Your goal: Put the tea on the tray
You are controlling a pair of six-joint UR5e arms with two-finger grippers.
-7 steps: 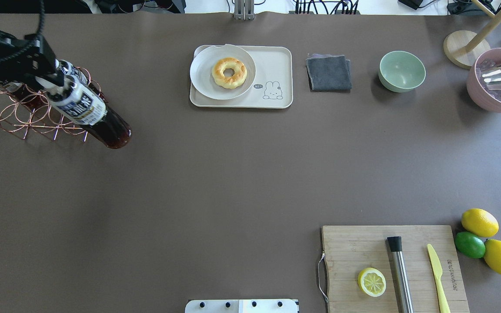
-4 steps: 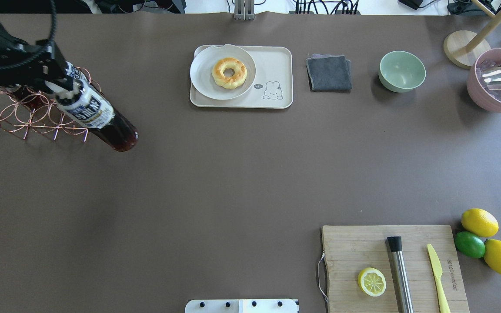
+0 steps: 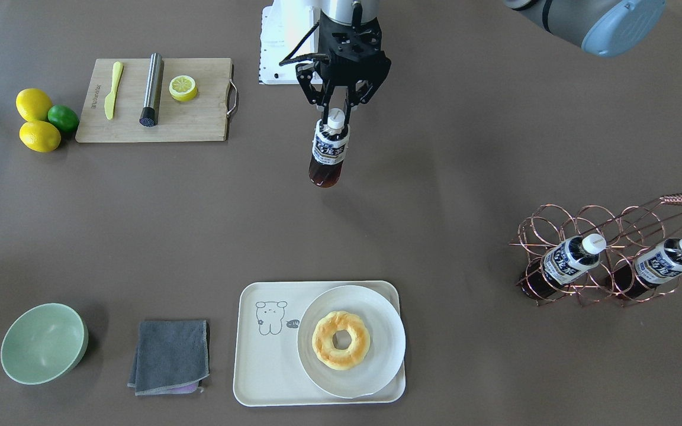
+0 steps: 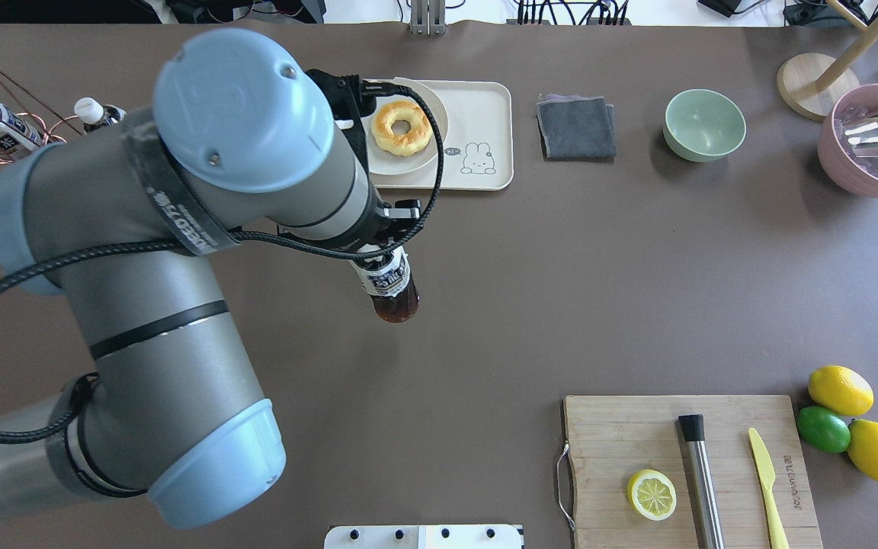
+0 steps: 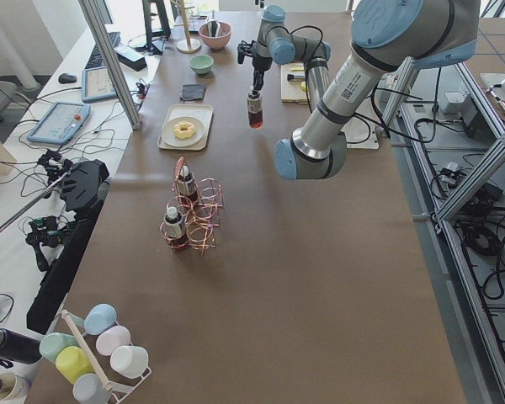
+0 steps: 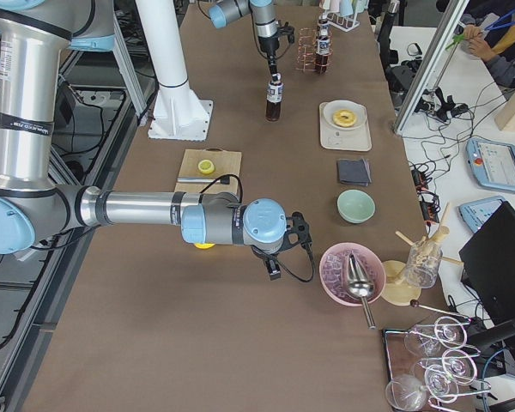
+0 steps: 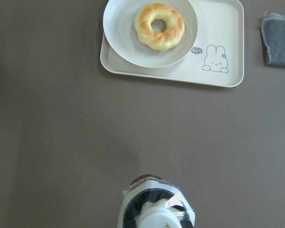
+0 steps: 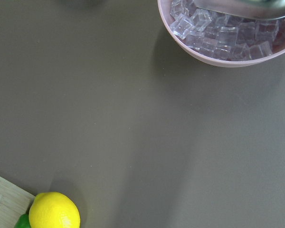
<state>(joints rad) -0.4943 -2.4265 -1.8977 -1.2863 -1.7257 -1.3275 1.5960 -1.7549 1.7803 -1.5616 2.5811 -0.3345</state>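
Left end effector [image 3: 335,115] clamped on cap of the tea [image 3: 328,155] — bottle hangs below it, long axis vertical, cap up, over the worktop's middle, short of the tray [image 3: 264,355] by the far edge — right end effector [image 6: 275,267]: empty; open or not, can't tell.

I've got the left gripper [image 3: 336,113] clamped on the tea [image 3: 328,155] at the cap. It hangs cap-up over the table [image 3: 436,177], well apart from the tray [image 3: 264,361]. A plate [image 3: 385,313] with a doughnut [image 3: 341,340] fills the tray's view-right part. Two other bottles [image 3: 566,260] lean in the wire rack [image 3: 589,222].
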